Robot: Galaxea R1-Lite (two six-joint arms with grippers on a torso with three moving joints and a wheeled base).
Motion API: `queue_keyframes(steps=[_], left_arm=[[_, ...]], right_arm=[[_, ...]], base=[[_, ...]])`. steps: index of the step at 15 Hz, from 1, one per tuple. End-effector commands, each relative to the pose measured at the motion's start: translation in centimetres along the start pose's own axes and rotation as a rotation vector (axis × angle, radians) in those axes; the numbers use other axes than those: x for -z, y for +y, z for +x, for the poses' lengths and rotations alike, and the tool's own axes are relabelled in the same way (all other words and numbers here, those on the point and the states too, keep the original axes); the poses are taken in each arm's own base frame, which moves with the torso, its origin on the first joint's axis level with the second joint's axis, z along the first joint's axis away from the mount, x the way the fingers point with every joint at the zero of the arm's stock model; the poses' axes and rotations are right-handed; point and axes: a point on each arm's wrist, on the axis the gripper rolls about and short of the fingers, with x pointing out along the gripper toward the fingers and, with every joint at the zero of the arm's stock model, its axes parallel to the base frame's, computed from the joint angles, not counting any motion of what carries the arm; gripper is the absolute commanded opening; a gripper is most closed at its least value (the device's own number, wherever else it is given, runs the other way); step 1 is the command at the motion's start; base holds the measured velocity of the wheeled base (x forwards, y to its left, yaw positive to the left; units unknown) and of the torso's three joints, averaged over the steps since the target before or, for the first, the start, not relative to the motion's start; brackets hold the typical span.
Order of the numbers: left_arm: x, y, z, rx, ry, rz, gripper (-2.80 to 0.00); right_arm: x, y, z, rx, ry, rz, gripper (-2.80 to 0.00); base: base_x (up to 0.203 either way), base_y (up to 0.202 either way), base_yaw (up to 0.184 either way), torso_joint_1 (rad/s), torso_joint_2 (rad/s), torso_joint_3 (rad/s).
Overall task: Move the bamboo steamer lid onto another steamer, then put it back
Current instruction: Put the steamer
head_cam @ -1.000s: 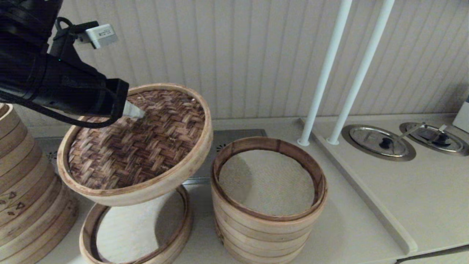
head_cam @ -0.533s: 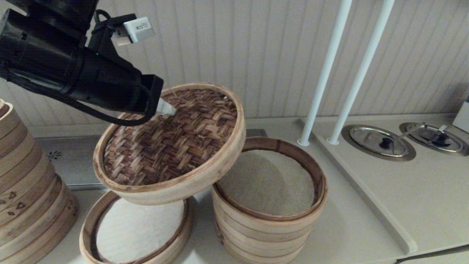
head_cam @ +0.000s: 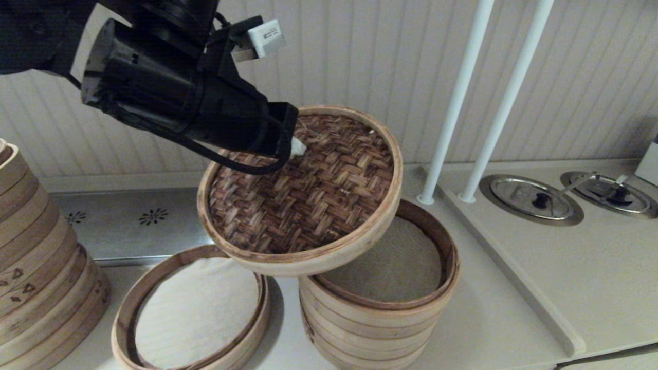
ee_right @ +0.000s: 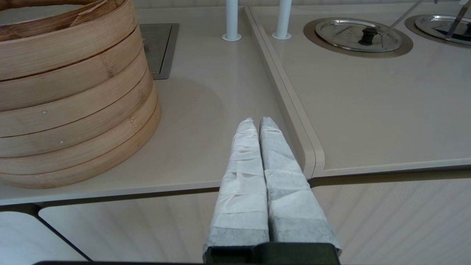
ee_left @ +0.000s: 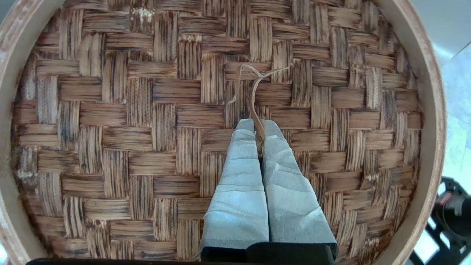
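Observation:
The bamboo steamer lid (head_cam: 308,200), dark woven top in a pale rim, hangs tilted in the air, partly over the multi-tier steamer stack (head_cam: 378,318). My left gripper (head_cam: 297,148) is shut on the lid's knot loop (ee_left: 254,92); in the left wrist view its fingertips (ee_left: 258,127) pinch the strand against the woven top (ee_left: 147,140). The single low steamer tray (head_cam: 193,308) with a white cloth liner sits uncovered at the front left. My right gripper (ee_right: 256,123) is shut and empty, parked low beyond the counter's front edge, right of the stack (ee_right: 70,95).
A tall steamer stack with triangle cut-outs (head_cam: 36,267) stands at the far left. Two white poles (head_cam: 478,103) rise behind the stack. A raised counter ridge (head_cam: 514,277) separates round metal covers (head_cam: 532,198) on the right. A metal plate (head_cam: 118,223) lies by the wall.
My left gripper has carried the lid to the right, from above the low tray to partly over the multi-tier stack. The low tray is now fully uncovered.

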Motion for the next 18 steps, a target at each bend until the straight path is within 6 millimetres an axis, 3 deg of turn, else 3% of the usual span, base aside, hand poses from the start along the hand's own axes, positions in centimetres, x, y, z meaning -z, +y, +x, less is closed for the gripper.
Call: queue_keyframes(steps=[1,7,13,18], left_arm=[[0.3,-1.0,2.5,0.026,0.015,0.015,-2.80],[0.8,-1.9,6.5,0.057,0.013,0.030,-2.80],[1.6,-4.6,8.9,0.104,0.017,0.068,-2.80],[2.1,-4.9,10.0,0.105,0.033,0.074,-2.80]], right_arm=[[0.1,0.0,0.0,0.000,0.005,0.000,-2.80],[0.1,0.0,0.0,0.000,0.003,0.000,-2.80],[0.1,0.0,0.0,0.000,0.005,0.000,-2.80],[0.1,0.0,0.0,0.000,0.005,0.000,-2.80]], base=[[0.000,0.000,0.000,0.000,0.00,0.000],[0.000,0.000,0.000,0.000,0.00,0.000],[0.000,0.000,0.000,0.000,0.00,0.000],[0.000,0.000,0.000,0.000,0.00,0.000]])
